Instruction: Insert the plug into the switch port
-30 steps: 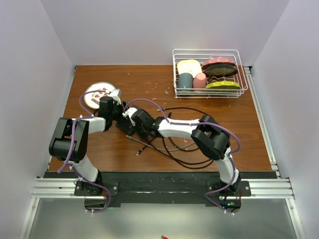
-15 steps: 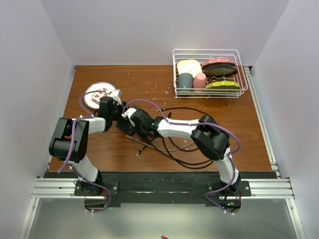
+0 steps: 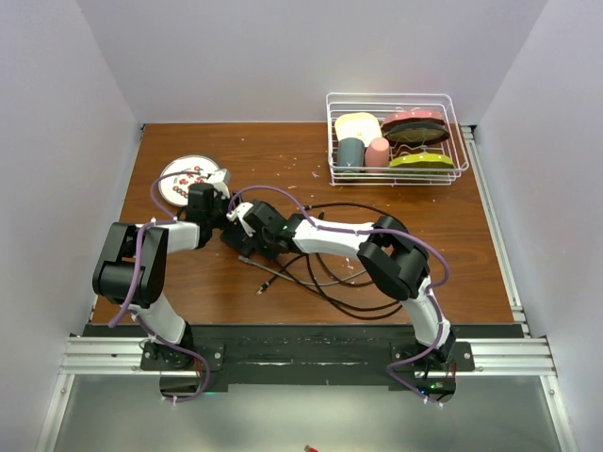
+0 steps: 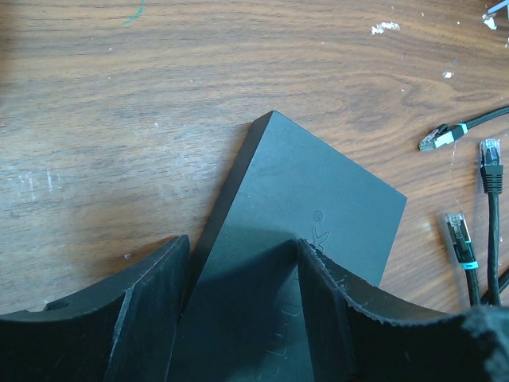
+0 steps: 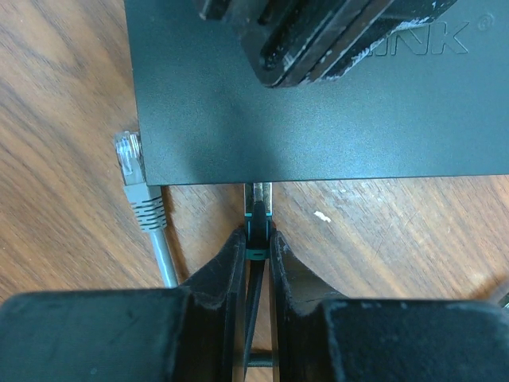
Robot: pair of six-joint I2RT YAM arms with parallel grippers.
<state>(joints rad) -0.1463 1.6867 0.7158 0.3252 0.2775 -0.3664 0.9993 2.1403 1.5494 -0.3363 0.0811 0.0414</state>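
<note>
Black switch (image 4: 318, 199) between my left gripper's part-open fingers; right gripper (image 5: 256, 247) pinches the plug (image 5: 258, 208), tip at the switch edge just ahead.

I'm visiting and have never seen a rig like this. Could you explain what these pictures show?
Two robot arms, the left arm and the right arm, are bolted to a wooden table. One picture looks down from above; the other two come from a camera on each wrist. On the table lie a black switch, loose cables, a white plate and a wire rack of dishes. The right pincer grips a plug right at the switch's edge. The left pincer sits over the switch, apparently steadying it.
</note>
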